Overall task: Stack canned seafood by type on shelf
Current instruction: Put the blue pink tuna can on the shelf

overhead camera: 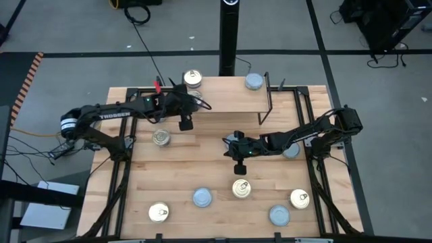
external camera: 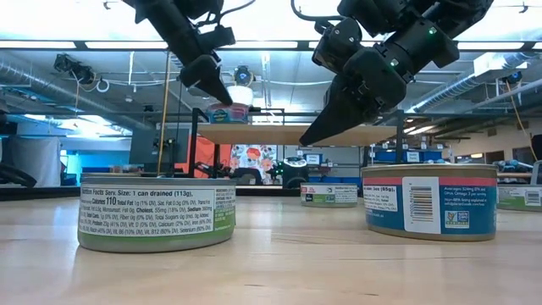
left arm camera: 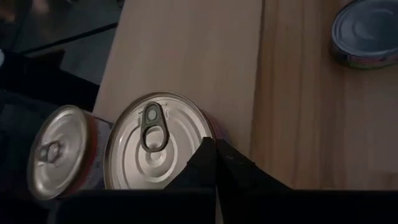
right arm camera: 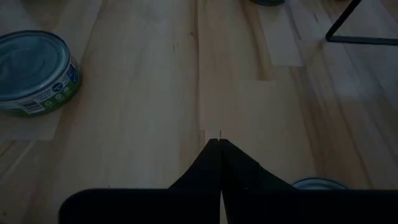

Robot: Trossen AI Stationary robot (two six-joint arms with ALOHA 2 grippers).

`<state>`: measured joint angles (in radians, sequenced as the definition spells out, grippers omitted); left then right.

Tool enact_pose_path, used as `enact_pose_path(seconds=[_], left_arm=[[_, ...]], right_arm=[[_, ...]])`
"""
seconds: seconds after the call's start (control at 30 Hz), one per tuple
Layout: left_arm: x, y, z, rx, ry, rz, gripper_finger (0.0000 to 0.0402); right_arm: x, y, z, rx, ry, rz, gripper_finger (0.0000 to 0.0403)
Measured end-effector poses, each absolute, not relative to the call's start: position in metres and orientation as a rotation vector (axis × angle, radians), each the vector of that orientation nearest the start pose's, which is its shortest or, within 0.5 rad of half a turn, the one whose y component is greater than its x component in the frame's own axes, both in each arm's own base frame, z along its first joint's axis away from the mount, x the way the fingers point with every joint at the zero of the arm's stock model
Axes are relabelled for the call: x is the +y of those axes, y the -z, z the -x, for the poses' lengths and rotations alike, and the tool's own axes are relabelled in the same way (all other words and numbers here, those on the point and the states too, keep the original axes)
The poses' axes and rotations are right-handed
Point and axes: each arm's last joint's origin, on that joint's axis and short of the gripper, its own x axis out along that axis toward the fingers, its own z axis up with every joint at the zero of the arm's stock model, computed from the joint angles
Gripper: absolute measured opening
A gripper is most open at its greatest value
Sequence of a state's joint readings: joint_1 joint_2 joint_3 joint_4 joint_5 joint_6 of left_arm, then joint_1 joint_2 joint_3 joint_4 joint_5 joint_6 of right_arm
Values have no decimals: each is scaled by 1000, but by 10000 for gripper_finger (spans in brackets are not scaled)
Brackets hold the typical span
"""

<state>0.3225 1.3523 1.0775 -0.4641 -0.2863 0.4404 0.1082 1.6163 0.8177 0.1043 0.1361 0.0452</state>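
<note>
The shelf (overhead camera: 223, 94) stands at the far middle of the table (overhead camera: 209, 169); it carries a gold pull-tab tin (overhead camera: 192, 78) at its left end and a blue-grey-topped tin (overhead camera: 254, 82) toward its right; the left end effector (overhead camera: 185, 123) hangs at the shelf's front left edge, fingers pressed together and holding nothing, and in its wrist view the closed tips sit just above a gold-topped tin (left arm camera: 158, 143) with a second gold tin (left arm camera: 59, 151) beside it; the right end effector (overhead camera: 239, 169) hovers over bare wood mid-table, fingers likewise pressed together and empty; loose tins lie about the table, among them a gold one (overhead camera: 160, 138) near the left arm, another gold one (overhead camera: 241, 188) just below the right end effector, and a blue-grey one (overhead camera: 202, 198) beside it.
</note>
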Motion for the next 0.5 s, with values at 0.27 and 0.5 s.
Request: enact_pose_path(seconds=[0.27,0.5], left_arm=[[102,-282,-275,879,-439,-405,0],[102,-283,-275,876,-441,-407,2]], right_arm=[[31,-172,-319,681,41,43,7],[31,-172,-319,681,41,43,7]])
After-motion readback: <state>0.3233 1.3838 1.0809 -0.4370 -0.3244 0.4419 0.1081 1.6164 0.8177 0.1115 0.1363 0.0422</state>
